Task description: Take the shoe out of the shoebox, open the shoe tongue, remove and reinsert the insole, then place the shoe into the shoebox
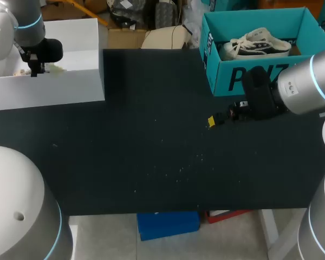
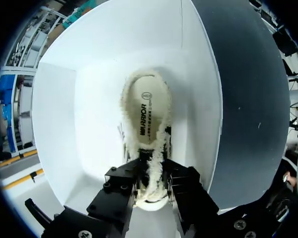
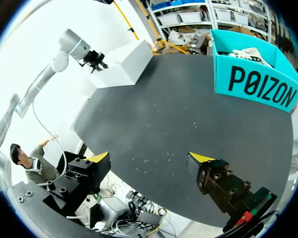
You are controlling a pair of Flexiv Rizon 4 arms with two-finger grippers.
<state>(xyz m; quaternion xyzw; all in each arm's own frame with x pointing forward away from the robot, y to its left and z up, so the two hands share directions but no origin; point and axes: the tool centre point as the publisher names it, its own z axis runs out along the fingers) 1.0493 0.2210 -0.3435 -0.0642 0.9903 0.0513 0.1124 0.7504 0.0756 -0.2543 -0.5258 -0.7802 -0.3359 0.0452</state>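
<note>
Containers first. You have a white shoebox (image 1: pixel 49 89) on the far left part of the table (image 1: pixel 151 146), open on top. The shoe (image 2: pixel 161 141) lies inside on the box floor, opening up. It is pale, with shaggy fleece lining round the opening, and the insole (image 2: pixel 146 116) sits flat inside it. Your left gripper (image 2: pixel 154 186) is down in that box. It has one finger on each side of the fleecy end of the shoe nearest the wrist. Both are pressed to it, so it is pinching the shoe there, and the fleece hides the yellow tips. In the head view only a pale bit of the shoe shows beside the gripper, behind the box's front wall.

The second container is a teal box (image 1: pixel 254 70) at the far right of the table, also open. A white low sneaker (image 1: pixel 257 43) with dark panels and white laces lies in it. I can't tell if there's one or a pair.

Your right gripper (image 3: pixel 150 158) hangs above bare black tabletop, near the teal box's front wall. Its fingers are spread wide with nothing between them.

As for writing, big dark block letters run across the teal box's front wall. A round stamp and a line of dark print run along the insole. Both are sharp enough to read but are not transcribed.
</note>
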